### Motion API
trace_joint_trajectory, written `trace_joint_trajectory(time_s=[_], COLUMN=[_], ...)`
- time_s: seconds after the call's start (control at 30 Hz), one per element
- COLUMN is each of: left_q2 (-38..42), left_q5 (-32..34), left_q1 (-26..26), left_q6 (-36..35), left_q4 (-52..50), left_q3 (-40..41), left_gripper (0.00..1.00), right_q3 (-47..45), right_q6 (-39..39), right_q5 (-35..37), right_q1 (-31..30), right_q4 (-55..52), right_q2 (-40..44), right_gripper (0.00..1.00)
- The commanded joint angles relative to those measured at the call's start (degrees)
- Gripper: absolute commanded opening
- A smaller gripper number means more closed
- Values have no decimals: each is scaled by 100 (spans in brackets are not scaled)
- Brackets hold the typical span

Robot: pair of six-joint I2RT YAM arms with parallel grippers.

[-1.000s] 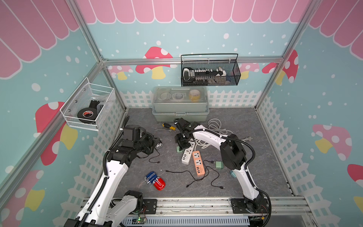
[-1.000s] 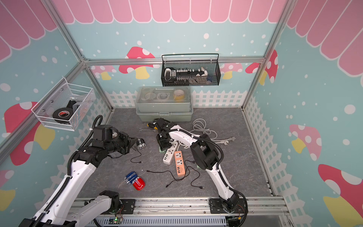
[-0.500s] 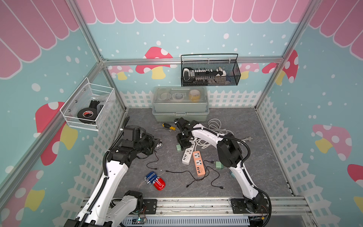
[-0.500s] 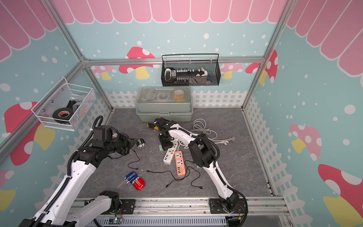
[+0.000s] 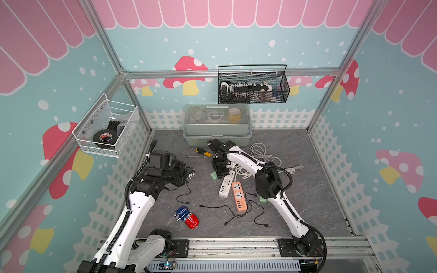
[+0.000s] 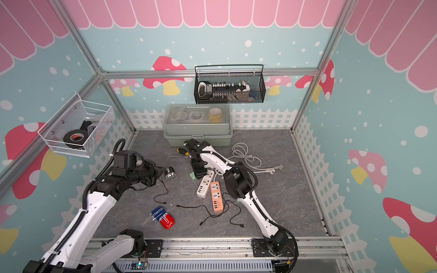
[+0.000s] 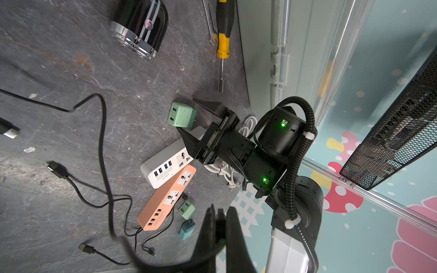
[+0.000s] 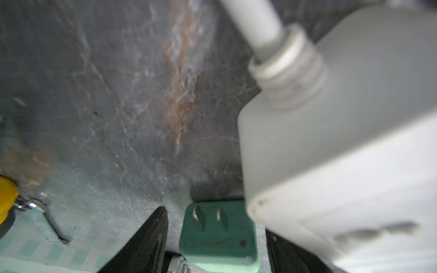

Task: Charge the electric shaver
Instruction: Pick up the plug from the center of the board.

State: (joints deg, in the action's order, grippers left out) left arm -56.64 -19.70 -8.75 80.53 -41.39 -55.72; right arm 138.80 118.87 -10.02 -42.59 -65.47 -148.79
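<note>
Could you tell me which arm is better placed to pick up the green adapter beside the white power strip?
Right. The right gripper is open with a finger on each side of the green adapter, so it likely only needs to close. The left gripper is shut, away beside the shaver.

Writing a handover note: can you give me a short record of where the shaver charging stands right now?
Shaver: lying on the mat, unheld
Left tool: shut on the black cable
Right tool: open around the green charger
Charger: prongs bare, beside the white power strip
</note>
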Motion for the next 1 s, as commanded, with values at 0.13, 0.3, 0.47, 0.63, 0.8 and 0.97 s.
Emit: trace_joint_trajectory(time_s=[0.13, 0.3, 0.47, 0.63, 0.8, 0.97], left_q2=[-62, -33, -22, -47, -127, -255], left_q5=[134, 163, 164, 110, -78, -112], left_q1=[5, 5, 5, 5, 0, -83], left_q6=[-99, -61, -55, -85, -28, 287], left_q4=[-124, -125, -116, -41, 412, 1381], left_q3=[-119, -53, -51, -61, -48, -61], left_gripper=[0, 0, 0, 0, 0, 0], right_q3=[136, 143, 141, 193, -32, -2595], right_q6=[445, 316, 182, -445, -1874, -2483], right_q5=[201, 174, 317, 416, 536, 191], right_q1=[-118, -126, -111, -3, 183, 362], right_q4=[-645, -677, -711, -133, 116, 2225], right_q2=[-429, -524, -519, -173, 983, 3040], right_gripper=[78, 58, 39, 5, 0, 0])
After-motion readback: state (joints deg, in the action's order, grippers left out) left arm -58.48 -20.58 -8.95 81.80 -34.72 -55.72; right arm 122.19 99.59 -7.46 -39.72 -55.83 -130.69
